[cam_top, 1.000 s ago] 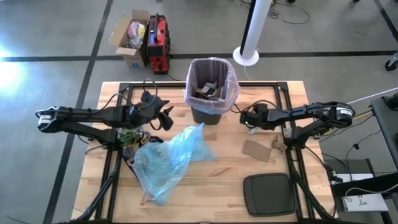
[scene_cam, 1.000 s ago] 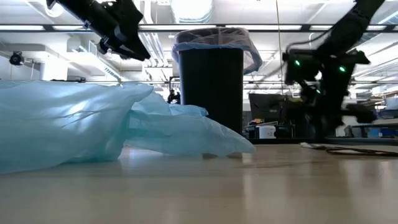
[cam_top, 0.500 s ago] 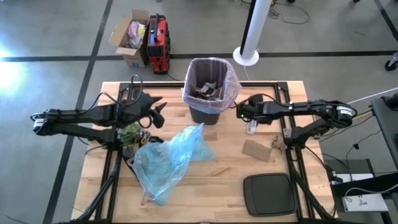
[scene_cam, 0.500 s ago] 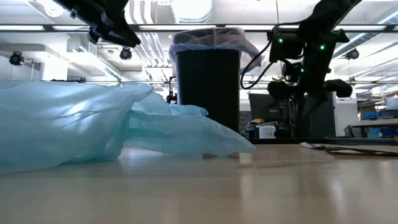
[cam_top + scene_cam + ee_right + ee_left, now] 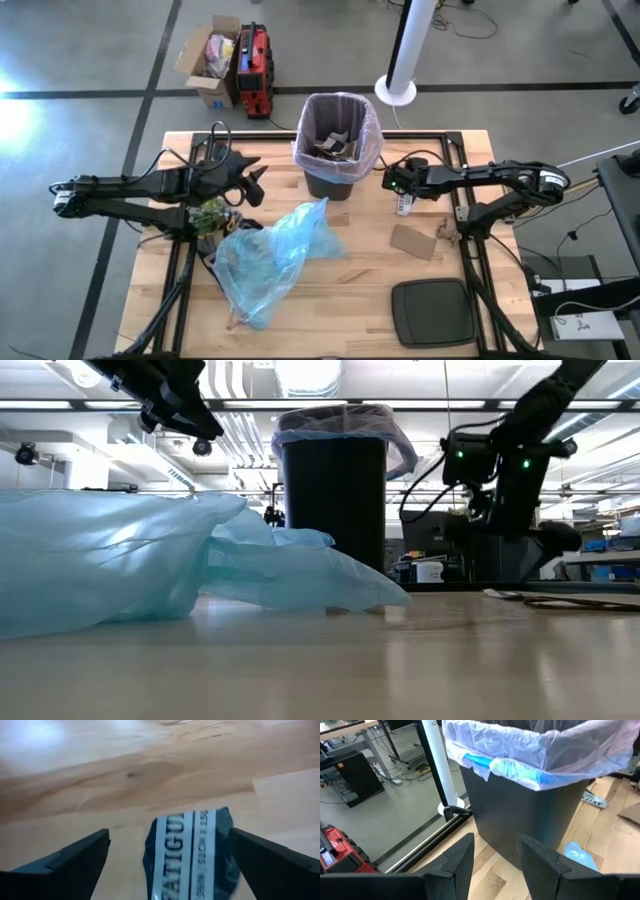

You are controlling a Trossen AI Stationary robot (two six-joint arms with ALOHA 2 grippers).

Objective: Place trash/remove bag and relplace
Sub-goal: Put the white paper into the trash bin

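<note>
While my right end effector (image 5: 401, 190) is hanging wide open over a printed wrapper (image 5: 187, 852) on the tabletop (image 5: 360, 280), at three o'clock from the lined bin (image 5: 338, 145), I am risking pushing it flat instead of pinching it; my left end effector (image 5: 255, 185) is waiting half-open at nine o'clock.

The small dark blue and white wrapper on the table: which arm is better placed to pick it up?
Probably the right: the right gripper hangs open directly above the small dark blue and white wrapper, whereas the left gripper waits across the black bin.
</note>
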